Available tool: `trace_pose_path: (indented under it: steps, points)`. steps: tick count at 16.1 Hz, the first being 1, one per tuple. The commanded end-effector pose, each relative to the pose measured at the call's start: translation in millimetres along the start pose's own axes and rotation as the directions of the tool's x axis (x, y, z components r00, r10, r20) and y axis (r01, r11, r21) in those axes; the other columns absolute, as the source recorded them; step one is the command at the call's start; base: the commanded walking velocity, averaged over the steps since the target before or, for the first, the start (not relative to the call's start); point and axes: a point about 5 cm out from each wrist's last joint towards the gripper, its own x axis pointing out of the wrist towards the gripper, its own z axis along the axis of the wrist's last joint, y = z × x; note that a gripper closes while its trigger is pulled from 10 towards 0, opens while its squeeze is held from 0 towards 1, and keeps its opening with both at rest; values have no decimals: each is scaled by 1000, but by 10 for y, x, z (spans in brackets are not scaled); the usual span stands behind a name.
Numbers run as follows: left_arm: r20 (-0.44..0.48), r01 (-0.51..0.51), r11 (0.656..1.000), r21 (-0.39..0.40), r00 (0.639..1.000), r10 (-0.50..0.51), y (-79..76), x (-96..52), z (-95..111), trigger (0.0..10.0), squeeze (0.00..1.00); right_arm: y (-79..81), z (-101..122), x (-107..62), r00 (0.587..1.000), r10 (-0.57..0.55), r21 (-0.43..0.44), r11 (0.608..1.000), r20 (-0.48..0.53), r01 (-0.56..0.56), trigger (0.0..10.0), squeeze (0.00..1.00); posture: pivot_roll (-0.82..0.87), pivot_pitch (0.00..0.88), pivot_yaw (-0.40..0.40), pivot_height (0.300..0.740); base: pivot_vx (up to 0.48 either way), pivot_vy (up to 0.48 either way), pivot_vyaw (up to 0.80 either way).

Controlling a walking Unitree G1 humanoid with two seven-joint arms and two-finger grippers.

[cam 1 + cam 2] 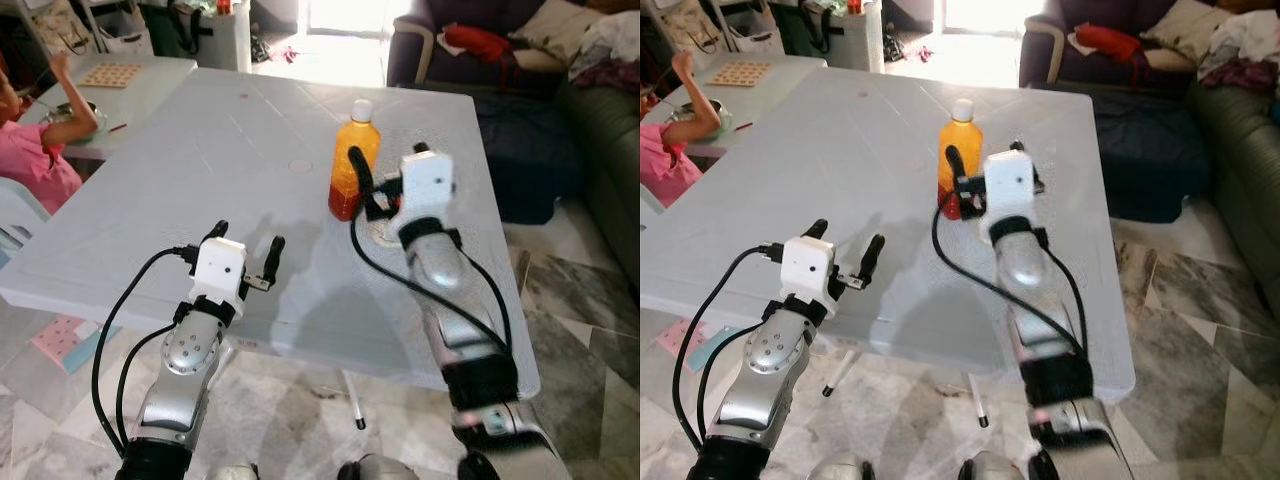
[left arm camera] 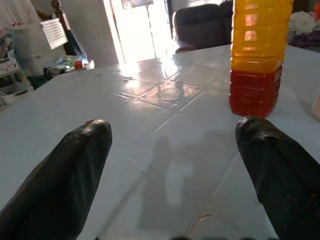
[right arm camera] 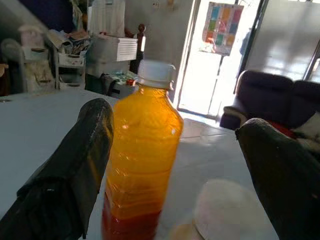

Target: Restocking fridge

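An orange drink bottle (image 1: pixel 353 165) with a white cap and a red band at its base stands upright on the white plastic table (image 1: pixel 200 170), right of centre. My right gripper (image 1: pixel 378 188) is open just in front of it, at about mid-height. In the right wrist view the bottle (image 3: pixel 142 160) stands between the two fingers, closer to one finger (image 3: pixel 75 170), and I cannot tell whether they touch. My left gripper (image 1: pixel 247 242) is open with nothing in it, low over the table's near part. Its wrist view has the bottle (image 2: pixel 257 55) further off, beyond one finger (image 2: pixel 280 170).
A small white round object (image 3: pixel 220 210) lies on the table under the right gripper. A person in pink (image 1: pixel 30 150) sits at a second table at the far left. A dark sofa (image 1: pixel 480 60) stands behind on the right. The table's front edge (image 1: pixel 300 350) is close to me.
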Motion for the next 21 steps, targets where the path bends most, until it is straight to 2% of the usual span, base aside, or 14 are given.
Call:
trace_pose_path:
  steps: [1, 3, 5, 8, 14, 16, 21]
  points:
    - [15, 14, 1000, 12, 1000, -14, 1, -3, 53, 10000, 0, 9, 52, 78, 1000, -11, 30, 999, -7, 12, 10000, 0, 66, 54, -22, 740, 0, 0, 0]
    - [14, 16, 1000, 14, 1000, -16, 1, -20, 59, 10000, 0, 92, 155, 186, 1000, 7, 5, 1000, 19, -7, 10000, 0, 81, 61, -25, 740, 0, 0, 0]
    - [12, 13, 1000, 17, 1000, -13, 7, -30, 62, 10000, 0, 116, 220, 258, 1000, 7, 16, 1000, 27, -8, 10000, 0, 87, 63, -28, 740, 0, 0, 0]
    - [7, 10, 1000, 15, 1000, -10, 10, -41, 60, 10000, 0, 110, 268, 309, 1000, 4, 34, 999, 29, -5, 10000, 0, 88, 65, -33, 740, 0, 0, 0]
    - [-1, 21, 1000, 9, 1000, -21, -11, -21, 56, 10000, 0, -44, 328, 438, 999, -47, 29, 998, 27, 46, 10000, 0, 85, 66, -33, 740, 0, 0, 0]
    - [-3, 24, 1000, 7, 1000, -24, -17, -18, 61, 10000, 0, -74, 346, 494, 998, -53, 69, 996, 14, 52, 10000, 0, 91, 69, -31, 740, 0, 0, 0]
    - [-7, 24, 1000, 14, 1000, -24, -7, -22, 78, 10000, 0, 28, 351, 613, 999, 26, 77, 997, -19, -25, 10000, 0, 105, 75, -32, 740, 0, 0, 0]
